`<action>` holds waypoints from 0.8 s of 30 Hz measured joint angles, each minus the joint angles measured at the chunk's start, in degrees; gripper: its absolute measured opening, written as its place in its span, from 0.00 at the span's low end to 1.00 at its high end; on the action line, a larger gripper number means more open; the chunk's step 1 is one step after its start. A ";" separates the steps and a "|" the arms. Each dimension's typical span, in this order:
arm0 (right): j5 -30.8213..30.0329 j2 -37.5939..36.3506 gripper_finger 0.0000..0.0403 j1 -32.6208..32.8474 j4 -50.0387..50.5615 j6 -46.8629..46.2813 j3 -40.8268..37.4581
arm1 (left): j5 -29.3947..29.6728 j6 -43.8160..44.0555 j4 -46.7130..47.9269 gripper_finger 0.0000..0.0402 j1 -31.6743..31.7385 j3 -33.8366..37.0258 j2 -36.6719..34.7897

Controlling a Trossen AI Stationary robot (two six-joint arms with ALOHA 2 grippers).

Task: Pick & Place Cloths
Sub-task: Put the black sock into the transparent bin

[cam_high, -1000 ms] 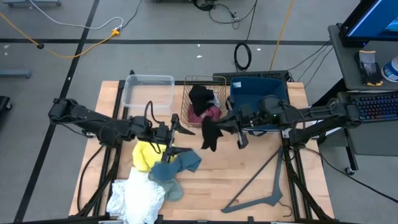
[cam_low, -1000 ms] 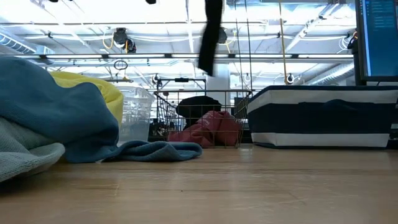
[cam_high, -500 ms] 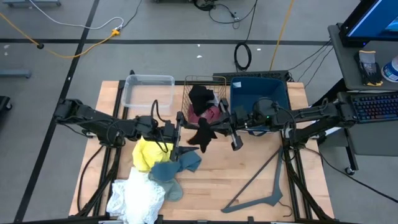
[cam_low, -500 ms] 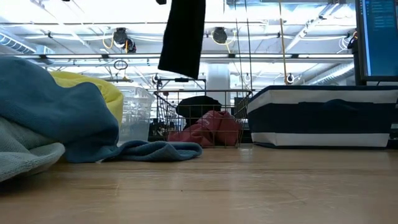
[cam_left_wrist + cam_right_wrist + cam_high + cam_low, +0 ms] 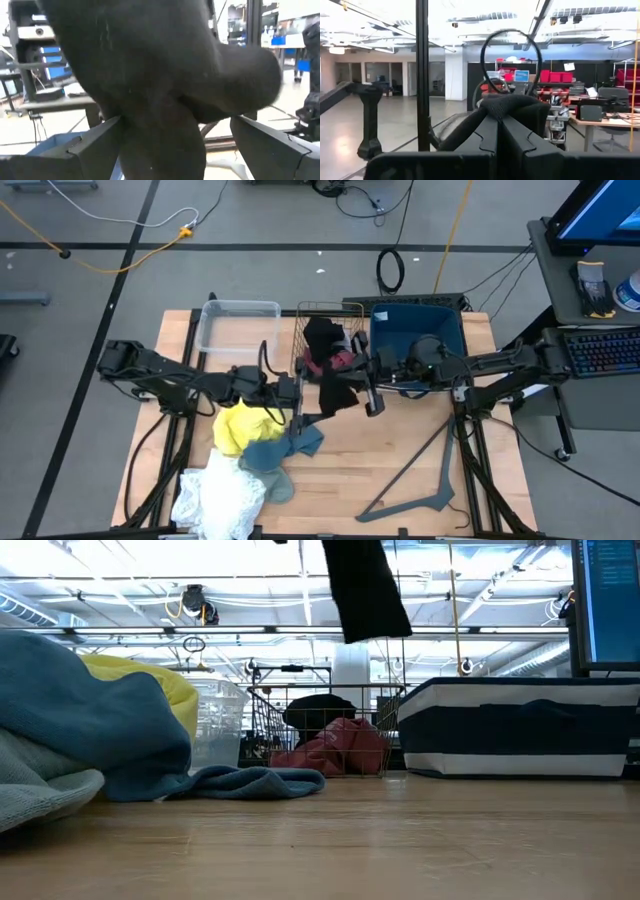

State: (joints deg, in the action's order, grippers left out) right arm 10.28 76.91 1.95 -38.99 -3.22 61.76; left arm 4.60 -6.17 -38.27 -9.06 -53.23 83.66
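Now we held the black cloth [image 5: 336,388] pinched tight in our right gripper [image 5: 366,385], hanging long-ways down, with our wide-open left gripper [image 5: 297,402] just beside it.

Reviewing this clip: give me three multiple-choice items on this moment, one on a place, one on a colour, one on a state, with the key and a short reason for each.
1. Where does the black cloth hang?
A. Above the table, just in front of the wire basket
B. Inside the clear plastic bin
C. On the grey hanger

2. What colour is the cloth lying against the yellow cloth, nearest the table's middle?
A. Teal-blue
B. Orange
C. Purple

3. What is the right hand doing?
A. Shut on the black cloth
B. Open above the hanger
C. Resting inside the navy bin

Key: 1 A, the low view shows it well clear of the tabletop, and the high view puts it just in front of the basket. 2 A, the teal-blue cloth overlaps the yellow one. 3 A, the right wrist view shows black fabric pinched between closed fingers.
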 joint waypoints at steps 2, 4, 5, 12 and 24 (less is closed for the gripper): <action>0.03 0.90 0.00 0.02 -1.01 -0.01 0.00 | -0.13 -0.06 0.72 0.92 0.08 -0.57 0.48; 0.05 1.94 0.00 0.03 -1.88 -0.45 0.04 | -0.24 -0.25 0.05 0.92 0.15 -1.22 1.18; 0.06 2.39 0.00 0.03 -1.69 -0.64 0.04 | -0.06 -0.59 0.33 0.92 0.21 -1.20 1.22; 0.44 4.25 0.00 0.05 -3.43 -4.50 0.09 | 2.93 -1.57 1.17 0.81 0.83 -1.18 1.33; 3.52 4.52 0.05 2.79 -2.60 -9.22 0.09 | 2.82 -5.15 1.17 0.05 3.23 -1.11 1.31</action>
State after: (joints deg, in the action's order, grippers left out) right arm 13.80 81.43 4.74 -41.59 -12.44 61.84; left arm 7.42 -11.32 -37.10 -5.83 -54.35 84.97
